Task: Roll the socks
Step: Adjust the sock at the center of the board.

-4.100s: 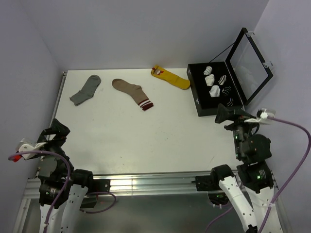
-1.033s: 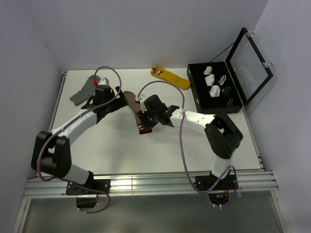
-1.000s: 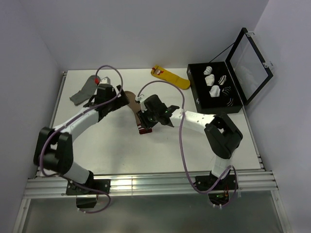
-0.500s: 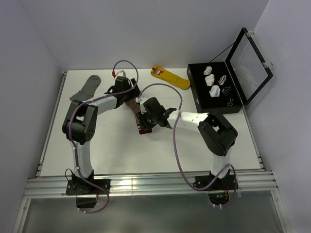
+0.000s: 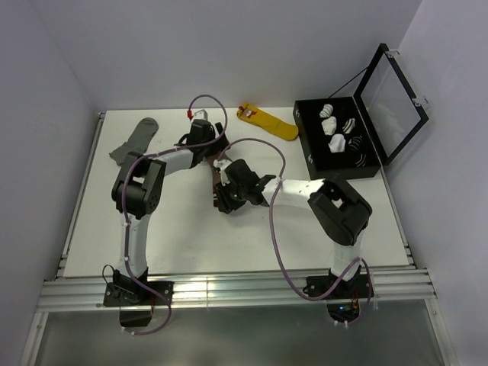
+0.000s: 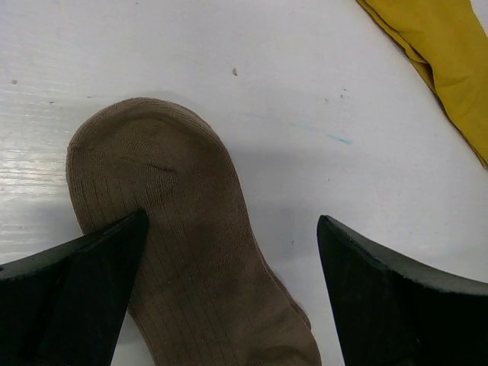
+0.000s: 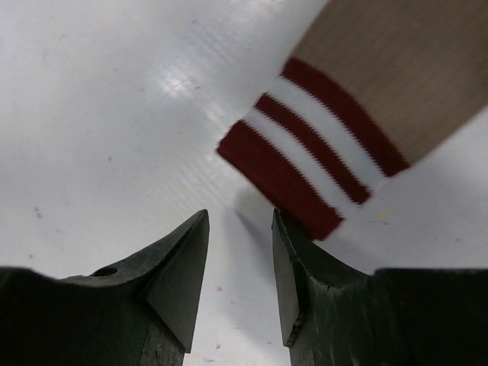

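Observation:
The tan-brown sock (image 5: 211, 169) lies at mid-table, largely covered by both arms. In the left wrist view its rounded toe (image 6: 175, 229) rests flat on the table, and my left gripper (image 6: 232, 221) hovers wide open over it, one finger above the toe's left edge and the other over bare table. In the right wrist view the dark red and white striped cuff (image 7: 313, 160) lies just ahead of my right gripper (image 7: 240, 221). Those jaws stand partly apart with only table between them, the right fingertip (image 7: 286, 236) beside the cuff's corner.
A grey sock (image 5: 136, 141) lies at the back left and a yellow sock (image 5: 267, 122) (image 6: 442, 53) at the back middle. An open black box (image 5: 311, 156) with several rolled socks stands at the right, its lid (image 5: 393, 99) raised.
My left arm has swung right, from the front left to over the tan sock's toe. The right gripper has moved from the front right to the cuff.

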`<state>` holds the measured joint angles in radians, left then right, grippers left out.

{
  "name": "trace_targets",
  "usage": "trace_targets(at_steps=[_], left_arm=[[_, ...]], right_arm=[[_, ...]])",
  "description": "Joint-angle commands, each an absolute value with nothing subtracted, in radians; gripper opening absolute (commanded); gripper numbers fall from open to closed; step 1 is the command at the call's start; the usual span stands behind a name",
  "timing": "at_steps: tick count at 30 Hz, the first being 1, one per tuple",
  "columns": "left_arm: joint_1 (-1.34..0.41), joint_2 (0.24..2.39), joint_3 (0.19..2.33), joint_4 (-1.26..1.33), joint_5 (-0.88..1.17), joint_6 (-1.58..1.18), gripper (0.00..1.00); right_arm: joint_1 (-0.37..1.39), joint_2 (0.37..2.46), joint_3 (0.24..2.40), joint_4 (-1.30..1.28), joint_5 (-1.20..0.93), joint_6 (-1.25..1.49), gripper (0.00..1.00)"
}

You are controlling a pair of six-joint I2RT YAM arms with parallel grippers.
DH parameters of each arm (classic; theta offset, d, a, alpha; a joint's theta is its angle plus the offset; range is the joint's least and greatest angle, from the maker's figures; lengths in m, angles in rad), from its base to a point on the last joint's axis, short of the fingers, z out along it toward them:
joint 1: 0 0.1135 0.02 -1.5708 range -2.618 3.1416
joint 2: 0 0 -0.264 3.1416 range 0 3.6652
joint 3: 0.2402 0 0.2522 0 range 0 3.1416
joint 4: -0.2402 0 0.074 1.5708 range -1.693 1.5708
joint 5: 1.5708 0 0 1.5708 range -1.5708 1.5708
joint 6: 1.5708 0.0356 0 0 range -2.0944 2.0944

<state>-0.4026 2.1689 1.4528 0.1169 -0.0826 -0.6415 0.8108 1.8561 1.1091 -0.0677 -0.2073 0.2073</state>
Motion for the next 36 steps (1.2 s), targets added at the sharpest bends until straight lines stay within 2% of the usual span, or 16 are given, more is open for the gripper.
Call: trace_targets(at_steps=[1,8,12,17,24,29,36], left_arm=[[-0.423,2.194,1.445,0.129,-0.04,-0.608,1.0],[-0.446,2.148,1.381,0.192,0.015,-0.528,0.99],[-0.456,2.089,1.333,0.238,0.023,-0.471,1.0],[-0.456,1.961,1.336,0.216,0.005,-0.428,0.99],[-0.456,1.769,1.381,0.095,-0.201,-0.443,0.99],[-0.439,1.607,1.396,-0.119,-0.382,-0.52,1.0],[-0.425,1.269,1.091,-0.166,-0.453,-0.645,0.99]], right_arm=[[0.845,1.882,1.131,-0.06,-0.256,0.248,0.46],[0.896,1.881,1.166,-0.09,-0.262,0.268,0.46],[0.902,1.789,1.144,-0.092,-0.207,0.232,0.46],[0.902,1.68,1.12,-0.14,-0.115,0.08,0.51],[0.893,1.707,1.15,-0.227,-0.095,-0.119,0.54],[0.89,1.775,1.186,-0.258,-0.022,-0.182,0.55],[0.891,1.838,1.215,-0.238,-0.002,-0.21,0.55]])
